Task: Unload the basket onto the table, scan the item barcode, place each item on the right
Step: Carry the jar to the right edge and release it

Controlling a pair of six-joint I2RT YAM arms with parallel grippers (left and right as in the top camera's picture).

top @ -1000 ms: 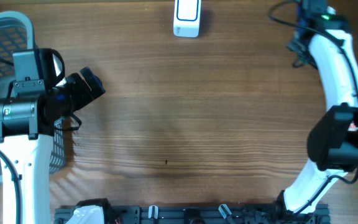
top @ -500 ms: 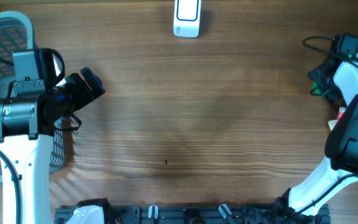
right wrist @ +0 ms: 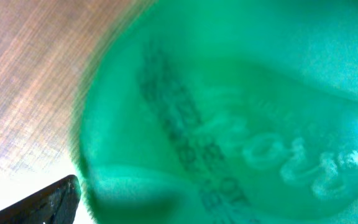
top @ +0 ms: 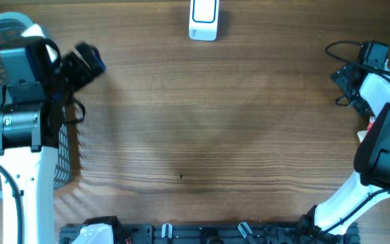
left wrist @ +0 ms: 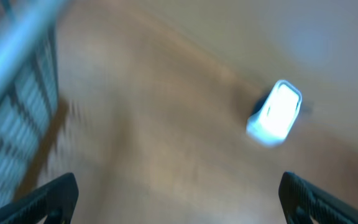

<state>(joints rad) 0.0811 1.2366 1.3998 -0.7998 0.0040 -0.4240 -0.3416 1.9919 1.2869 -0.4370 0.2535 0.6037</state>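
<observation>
We see the green item [right wrist: 229, 124] blurred and cut off at the edges, its print unreadable; the scanner [left wrist: 275, 113] and basket [left wrist: 17, 106] are blurred too.

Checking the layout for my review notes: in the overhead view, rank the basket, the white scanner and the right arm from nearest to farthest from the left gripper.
Measured from the left gripper:
1. basket, right beside it at the table's left edge.
2. white scanner, at the top centre of the table.
3. right arm, across the table on the far right side.
</observation>
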